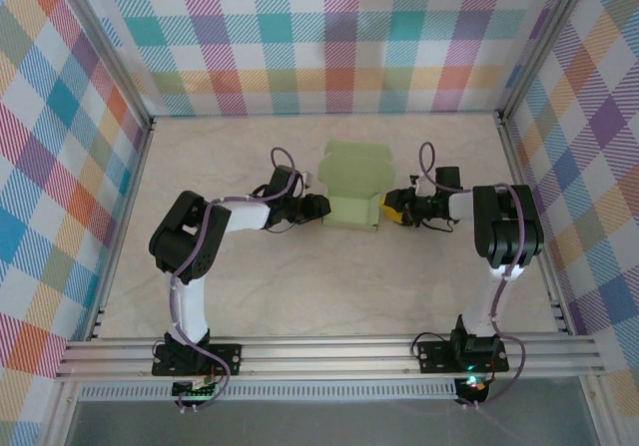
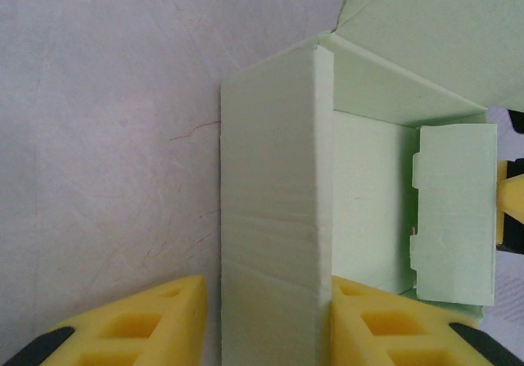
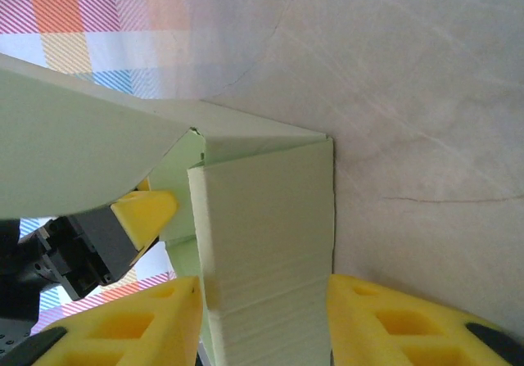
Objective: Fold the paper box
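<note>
On the table [image 1: 300,296], the paper box [image 1: 356,189] sits between both grippers. The left gripper [image 2: 266,305] straddles its left wall, grip unclear; the right gripper [image 3: 264,300] is closing on the right wall.

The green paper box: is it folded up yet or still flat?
Partly folded. On the paper box, side walls stand upright, but the lid flap is still open, leaving the top uncovered.

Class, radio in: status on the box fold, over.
Left gripper astride left wall of box, grip unclear. Right gripper closing on right wall. Side walls up, far flap open.
</note>
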Robot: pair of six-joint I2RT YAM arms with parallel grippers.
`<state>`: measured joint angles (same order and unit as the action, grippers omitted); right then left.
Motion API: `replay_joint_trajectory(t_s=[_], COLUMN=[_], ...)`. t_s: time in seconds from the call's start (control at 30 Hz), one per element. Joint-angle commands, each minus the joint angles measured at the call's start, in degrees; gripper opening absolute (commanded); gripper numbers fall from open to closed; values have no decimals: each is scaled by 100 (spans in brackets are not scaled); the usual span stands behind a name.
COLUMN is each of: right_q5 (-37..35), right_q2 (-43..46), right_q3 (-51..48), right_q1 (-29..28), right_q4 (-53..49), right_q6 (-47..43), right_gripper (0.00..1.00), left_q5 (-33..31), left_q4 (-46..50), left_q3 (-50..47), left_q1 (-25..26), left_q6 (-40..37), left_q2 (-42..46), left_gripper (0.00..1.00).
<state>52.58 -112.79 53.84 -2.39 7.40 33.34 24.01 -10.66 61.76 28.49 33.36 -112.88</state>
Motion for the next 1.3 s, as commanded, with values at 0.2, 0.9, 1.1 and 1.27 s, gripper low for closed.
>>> replay_joint_trajectory(t_s=[0.2,0.9,1.1,1.27], right_q5=[-760,-2335,-2864,-3964], right_q2=[-155,75,114,333], right_q3=[64,246,370,514], right_q1=[-183,-514,-717,-1087], right_q4=[-889,-2062,-2331,-2794], right_q6=[-477,-706,-608,-505], right_gripper=[40,30,27,21], left_q5=[52,85,86,130], left_q4=[134,130,125,112], left_q3=[126,166,135,139], left_q1=[47,51,51,51], left_q6=[-115,-119,-128,-128], left_q2=[-63,-137,-111,-89], left_gripper=[39,39,39,39])
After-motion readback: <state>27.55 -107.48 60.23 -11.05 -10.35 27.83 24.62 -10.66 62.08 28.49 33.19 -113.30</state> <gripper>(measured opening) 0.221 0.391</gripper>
